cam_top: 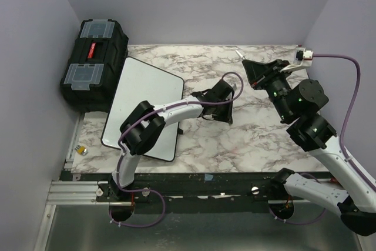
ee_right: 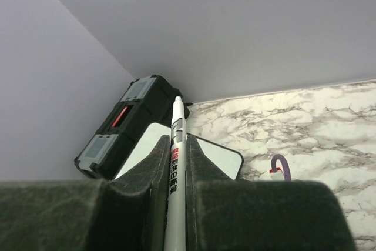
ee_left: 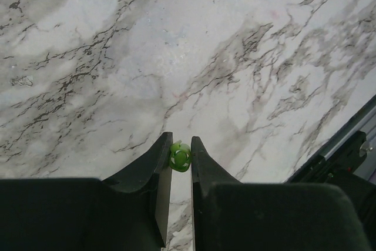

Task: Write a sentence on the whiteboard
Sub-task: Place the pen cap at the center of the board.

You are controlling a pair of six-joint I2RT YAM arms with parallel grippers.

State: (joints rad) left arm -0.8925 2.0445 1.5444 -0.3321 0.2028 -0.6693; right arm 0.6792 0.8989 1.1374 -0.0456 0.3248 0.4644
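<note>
The whiteboard [cam_top: 144, 95] lies flat at the table's left, and its far corner also shows in the right wrist view [ee_right: 220, 152]. My left arm crosses its near right corner. The sentence is out of view; the parts of the board's face that show are plain white. My left gripper [ee_left: 181, 138] hangs over bare marble at mid-table [cam_top: 226, 113], shut on a small green cap [ee_left: 180, 157]. My right gripper [ee_right: 176, 140], raised at the back right [cam_top: 244, 58], is shut on a white marker [ee_right: 177, 119] whose tip [cam_top: 239, 54] points left toward the board.
A black toolbox [cam_top: 94, 63] with clear lid compartments stands just beyond the board, against the left wall [ee_right: 126, 124]. A small yellow object [cam_top: 82, 150] lies on the table at its left edge. A purple cable [cam_top: 346, 86] loops along the right wall.
</note>
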